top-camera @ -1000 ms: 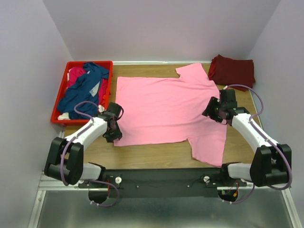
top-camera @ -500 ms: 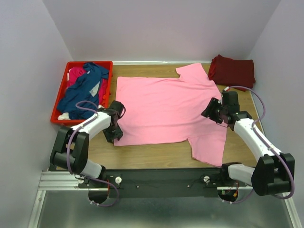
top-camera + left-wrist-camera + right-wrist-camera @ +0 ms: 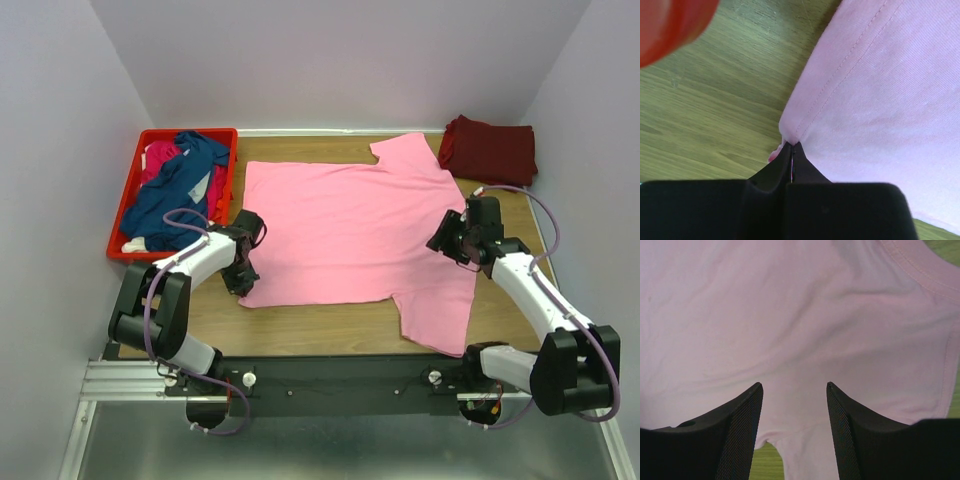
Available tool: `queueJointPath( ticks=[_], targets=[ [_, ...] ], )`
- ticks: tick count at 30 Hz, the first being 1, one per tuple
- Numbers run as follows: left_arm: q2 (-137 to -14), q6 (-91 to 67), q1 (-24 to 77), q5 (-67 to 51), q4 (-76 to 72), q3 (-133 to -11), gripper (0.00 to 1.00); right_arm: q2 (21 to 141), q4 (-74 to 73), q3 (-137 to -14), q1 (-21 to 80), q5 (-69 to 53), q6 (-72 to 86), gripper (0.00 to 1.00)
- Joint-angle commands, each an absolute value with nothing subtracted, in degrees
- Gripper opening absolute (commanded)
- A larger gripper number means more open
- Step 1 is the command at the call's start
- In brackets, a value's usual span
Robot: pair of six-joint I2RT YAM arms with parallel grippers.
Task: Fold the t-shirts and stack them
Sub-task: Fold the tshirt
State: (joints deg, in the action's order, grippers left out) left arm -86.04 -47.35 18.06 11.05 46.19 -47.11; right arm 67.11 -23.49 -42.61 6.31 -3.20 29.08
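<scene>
One maroon shirt (image 3: 489,150) sits folded at the counter's (image 3: 310,322) two o'clock corner. The pink shirt (image 3: 350,225) lies flat at centre, not yet folded. Our left hand (image 3: 792,147) is pressed together, pinching its hem corner at eight o'clock. Our right hand (image 3: 794,387) hovers spread over its three o'clock side, gripping nothing. The navy shirt (image 3: 178,188) and magenta shirt (image 3: 158,158) wait bunched in the red crate (image 3: 126,256) at ten o'clock. We judge nothing blocks the fold.

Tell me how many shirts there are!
4: pink shirt spread on the table; maroon shirt folded far right; navy shirt and magenta shirt in the crate, maybe hiding more.
</scene>
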Motion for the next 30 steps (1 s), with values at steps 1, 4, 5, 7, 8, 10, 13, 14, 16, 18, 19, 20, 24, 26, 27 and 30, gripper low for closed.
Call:
queueJointPath(
  ticks=[1,4,5,7,8,10,13,14,16,18,19,20,24,26,27,30],
  targets=[
    [-85.7,-45.4,17.9,13.8,45.2,-46.6,0.00,67.8,-26.4,-41.7,5.5,3.1,30.6,0.61],
    [-85.7,-43.9,17.9,14.3,44.7,-47.2,0.00,69.0,-29.6,-41.3,2.5,5.4,32.3,0.61],
    [-85.5,-43.0,17.9,14.8,44.8,-47.7,0.00,70.0,-30.2,-40.9,0.3,5.1,32.4,0.61],
    [-83.9,-41.5,17.9,16.4,44.3,-48.0,0.00,71.3,-31.2,-40.1,-5.2,2.6,32.6,0.61],
    [-83.2,-40.9,17.9,17.0,43.8,-48.0,0.00,71.5,-31.4,-39.7,-6.9,1.7,32.7,0.61],
    [-81.3,-39.8,17.9,17.7,43.0,-48.2,0.00,72.0,-32.1,-39.2,-9.2,1.3,33.0,0.61],
    [-79.9,-38.1,17.9,18.0,42.7,-48.3,0.00,72.2,-33.0,-38.5,-13.1,3.5,33.1,0.59],
    [-79.5,-37.6,17.9,17.7,42.2,-48.0,0.00,72.5,-33.2,-38.6,-13.8,3.7,33.4,0.58],
    [-79.1,-36.8,17.9,17.3,41.4,-47.2,0.00,73.2,-34.4,-39.5,-14.9,3.3,33.7,0.58],
    [-79.0,-36.2,17.8,16.9,40.4,-46.8,0.00,74.6,-35.8,-40.1,-15.0,2.6,34.5,0.56],
    [-78.9,-35.9,17.8,16.5,40.2,-46.8,0.00,75.0,-36.1,-39.9,-15.0,1.9,34.8,0.56],
    [-78.9,-35.7,17.8,16.0,39.9,-46.6,0.00,75.8,-36.5,-39.7,-15.0,0.5,35.3,0.55],
    [-78.7,-35.2,17.8,15.1,39.3,-46.1,0.00,77.5,-37.1,-39.4,-15.0,-3.3,36.6,0.54],
    [-78.3,-35.0,17.8,14.7,39.0,-45.6,0.00,78.4,-37.0,-38.7,-15.0,-4.2,37.0,0.51],
    [-78.2,-35.1,17.8,14.4,39.0,-45.4,0.00,78.6,-37.1,-38.4,-15.0,-4.8,37.0,0.49],
    [-77.9,-35.2,17.8,13.9,38.6,-44.8,0.00,77.9,-37.2,-37.3,-15.0,-4.9,37.4,0.49]
  ],
)
